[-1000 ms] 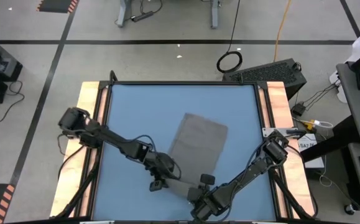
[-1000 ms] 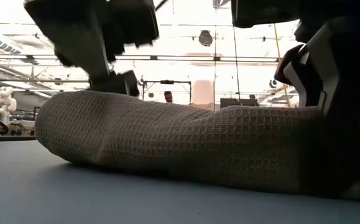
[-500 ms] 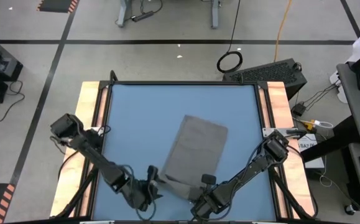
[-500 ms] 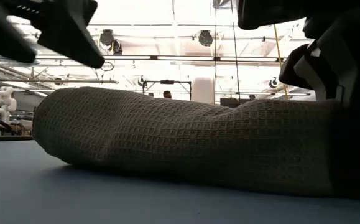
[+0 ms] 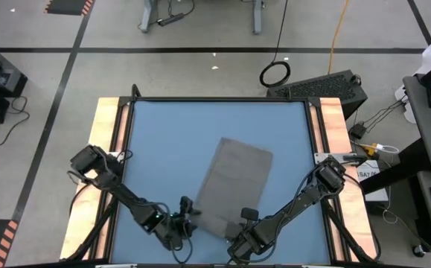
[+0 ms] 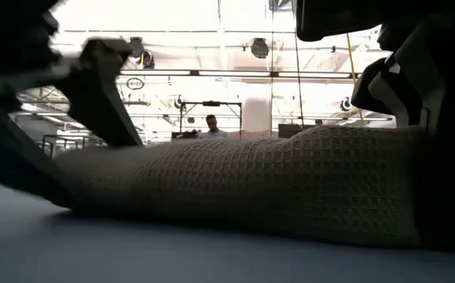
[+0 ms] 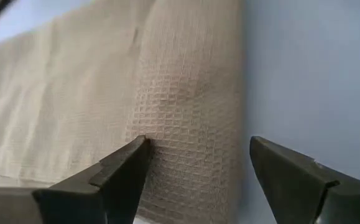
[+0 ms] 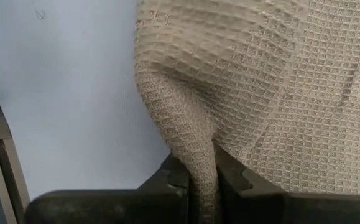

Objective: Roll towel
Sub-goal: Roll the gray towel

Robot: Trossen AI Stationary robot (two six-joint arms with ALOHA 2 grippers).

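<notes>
towel (image 5: pixel 232 182) long axis near-far, slightly slanted

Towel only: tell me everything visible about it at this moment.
The towel is a plain grey-beige waffle-weave cloth, soft and unpatterned; no tag shows. It lies slightly askew on the blue table, flat at its far end, with the near edge rolled into a low thick fold. The right gripper is shut on a pinched ridge of that near edge. The left gripper is open at the roll's other end, one finger over the fabric and one over the table. Whether that finger touches the fabric cannot be told.
</notes>
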